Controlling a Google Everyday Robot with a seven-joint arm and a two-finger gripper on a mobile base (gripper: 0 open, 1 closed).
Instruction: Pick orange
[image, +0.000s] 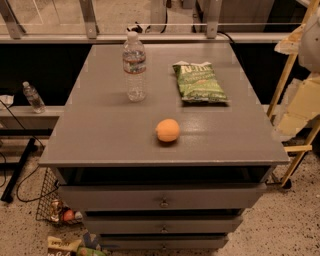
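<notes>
The orange (167, 130) is a small round pale-orange fruit. It sits on the grey cabinet top (110, 135), near the front and a little right of centre. Nothing touches it. My arm shows as pale shapes at the right edge of the view. My gripper (296, 116) hangs there, beyond the cabinet's right side, well to the right of the orange and apart from it.
A clear water bottle (134, 67) stands upright at the back left of the top. A green chip bag (200, 82) lies flat at the back right. A wire basket (56, 205) with small items sits on the floor at the left. A yellow wooden frame (290, 65) stands at the right.
</notes>
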